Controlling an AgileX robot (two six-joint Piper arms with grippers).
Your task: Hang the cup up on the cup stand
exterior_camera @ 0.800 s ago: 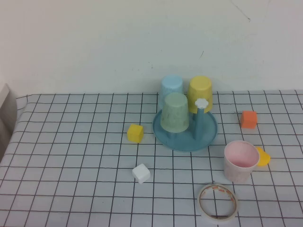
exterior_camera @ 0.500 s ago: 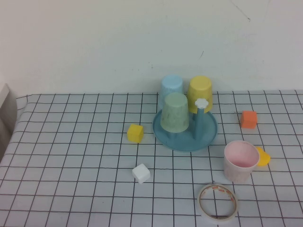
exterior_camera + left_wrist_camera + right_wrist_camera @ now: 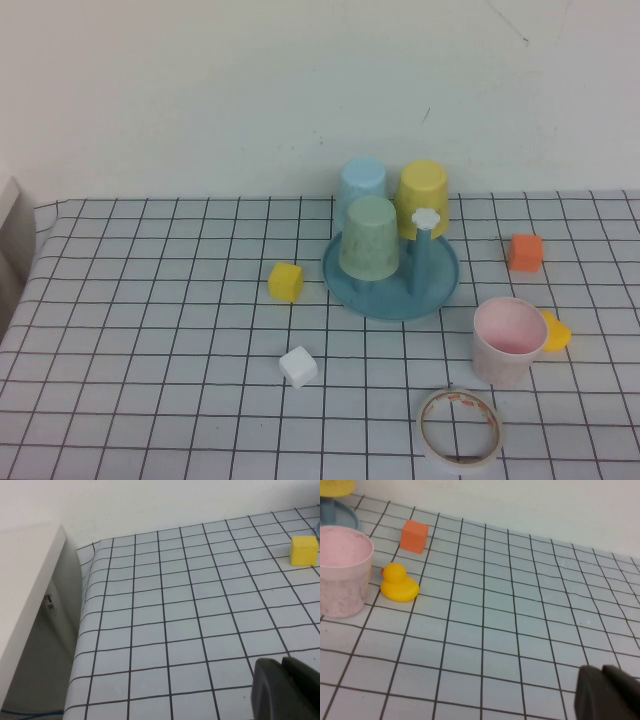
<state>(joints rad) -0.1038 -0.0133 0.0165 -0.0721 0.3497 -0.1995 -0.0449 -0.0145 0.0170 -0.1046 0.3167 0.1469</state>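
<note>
Looking down from the high camera, I judge the job barely begun — the pale pink, faintly speckled plastic tumbler (image 3: 510,340) stands upright, mouth up, on the checked tablecloth (image 3: 150,330), near and to the right front of the round blue plastic cup stand (image 3: 391,277), but not touching it. Three pegs already carry upturned cups: a light blue one (image 3: 362,187) at the back, a yellow one (image 3: 422,197) beside it, and a light green one (image 3: 369,236) in front. The peg with the white flower-shaped cap (image 3: 427,219) is bare, so I take that as the free spot.

Neither arm shows in the high view. My left gripper (image 3: 286,690) sits low over the tablecloth on the left side, well apart from the stand, fingers closed together and holding nothing; a yellow cube (image 3: 304,550) lies ahead of it. My right gripper (image 3: 607,694) is likewise pressed closed and empty, hanging over bare cloth on the right, with the pink tumbler, a small yellow rubber duck (image 3: 398,583) just beside it, and an orange cube (image 3: 414,535) farther off in its camera.

Everything is left to do: open the right fingers, reach the tumbler, grasp it, turn it over, and lower it onto the free peg. A tape roll (image 3: 459,427) and a white cube (image 3: 298,366) lie near the front — neither blocks the way, as far as I can judge.
</note>
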